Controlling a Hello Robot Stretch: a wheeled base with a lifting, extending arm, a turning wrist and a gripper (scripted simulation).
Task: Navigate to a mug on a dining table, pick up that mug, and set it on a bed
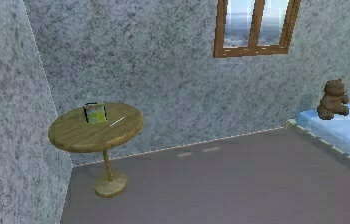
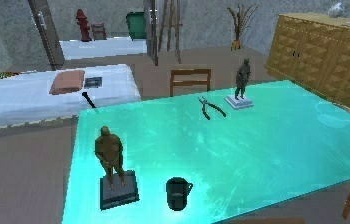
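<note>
A dark mug point(image 2: 178, 192) stands near the front edge of the glossy teal dining table point(image 2: 273, 150) in the arm side view. Just left of the mug a brown figure statue point(image 2: 113, 165) rises from a dark base. A bed point(image 2: 43, 100) with a white cover lies beyond the table's left corner, with a reddish pillow point(image 2: 67, 83) and a dark flat thing point(image 2: 93, 81) on it. In the forward view another bed point(image 1: 341, 128) shows at the right edge, and a brown teddy bear point(image 1: 333, 99) sits on it.
A second statue point(image 2: 242, 80) and a dark pliers-like tool point(image 2: 211, 108) are farther out on the table. A wooden chair point(image 2: 190, 79) stands behind it and a wooden dresser point(image 2: 323, 55) at the right. Ahead, a round wooden table point(image 1: 96, 128) stands by the grey wall, left of a window point(image 1: 256, 25).
</note>
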